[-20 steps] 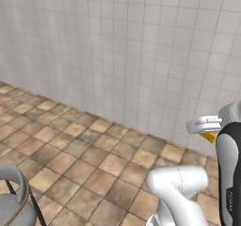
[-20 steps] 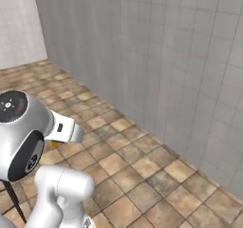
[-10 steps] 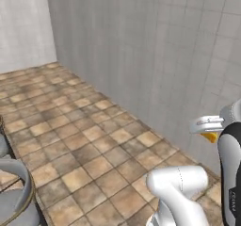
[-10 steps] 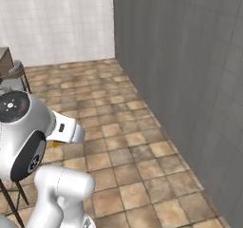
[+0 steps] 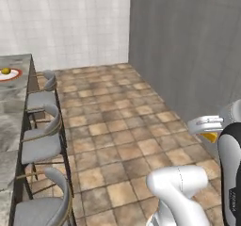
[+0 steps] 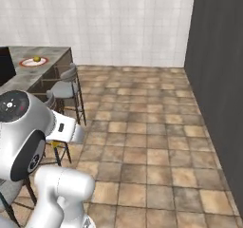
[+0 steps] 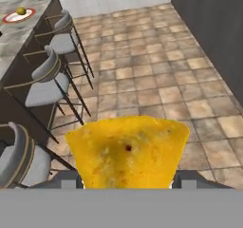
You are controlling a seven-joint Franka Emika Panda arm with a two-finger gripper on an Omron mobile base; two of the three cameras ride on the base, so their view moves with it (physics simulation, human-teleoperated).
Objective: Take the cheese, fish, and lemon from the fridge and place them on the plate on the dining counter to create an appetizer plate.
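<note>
A yellow-orange cheese [image 7: 128,151] wedge sits between the fingers of my gripper [image 7: 128,180], which is shut on it and carries it over the tiled floor. A corner of the cheese [image 5: 210,136] pokes out under the gripper [image 5: 205,126] at the right of the left base view. The gripper [image 6: 64,133] also shows at the left of the right base view. Far off, the red-rimmed plate [image 7: 11,18] lies on the dining counter [image 7: 23,34] with the lemon [image 7: 21,11] on it. The plate [image 5: 11,74] and lemon [image 5: 5,70] show at the left edge. The fish and fridge are out of view.
A row of grey stools [image 7: 47,87] with thin dark legs lines the counter's near side. Brown tiled floor [image 5: 122,126] lies open between the stools and a dark grey wall [image 6: 218,80] on the right. White tiled wall closes the far end.
The whole picture has swung round with the base: the bare tiled wall gave way to the dining counter, stools and plate. The gripper keeps its hold on the cheese.
</note>
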